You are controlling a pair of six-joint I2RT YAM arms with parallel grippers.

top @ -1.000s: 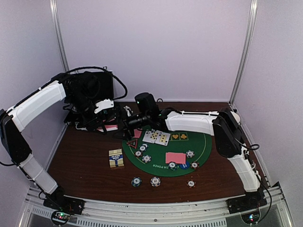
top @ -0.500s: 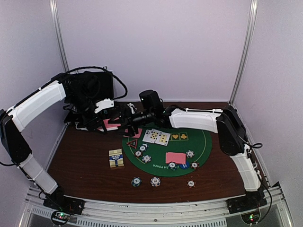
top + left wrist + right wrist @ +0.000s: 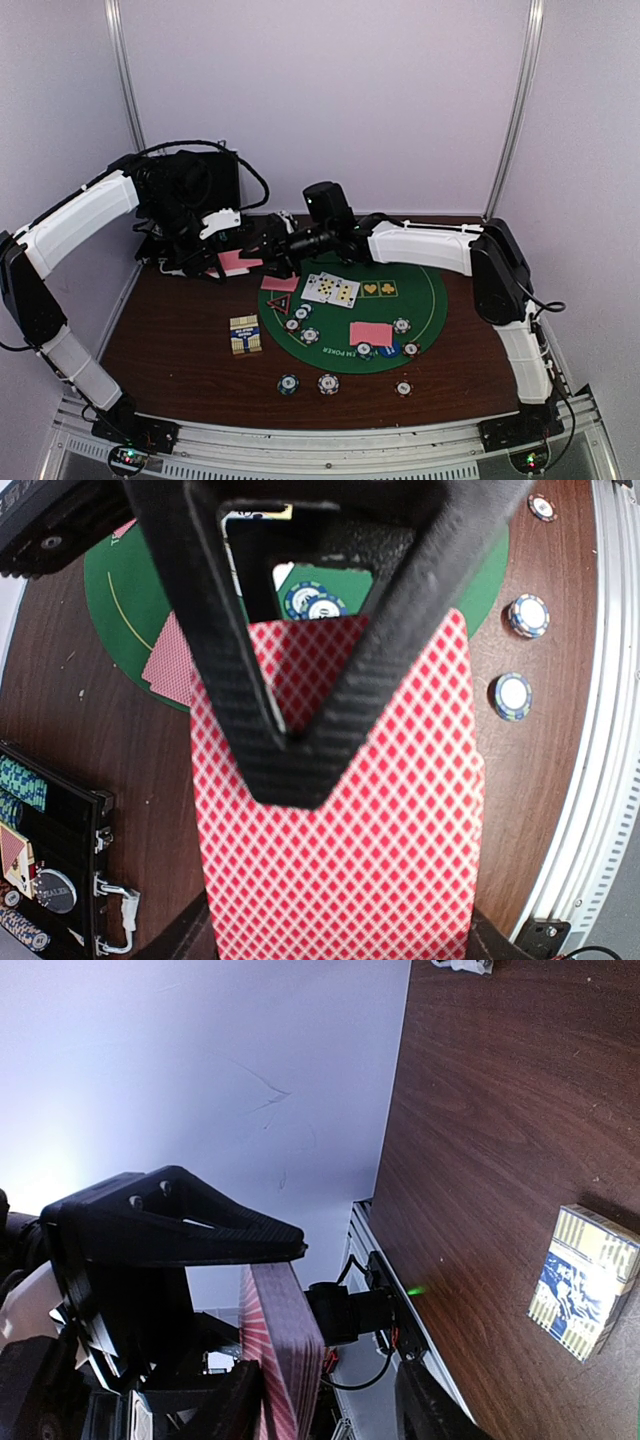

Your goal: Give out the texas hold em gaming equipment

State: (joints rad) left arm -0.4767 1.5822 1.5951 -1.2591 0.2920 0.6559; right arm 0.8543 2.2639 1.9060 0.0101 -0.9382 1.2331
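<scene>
Left wrist view shows the pink-backed deck (image 3: 340, 860) clamped in the left gripper (image 3: 232, 257), above the table's far left near the case (image 3: 50, 880). The right gripper (image 3: 273, 250) meets the deck, its fingers (image 3: 427, 1406) apart, one on either side. Other cards (image 3: 370, 333) and chips (image 3: 401, 325) lie on the mat (image 3: 432, 300).
</scene>
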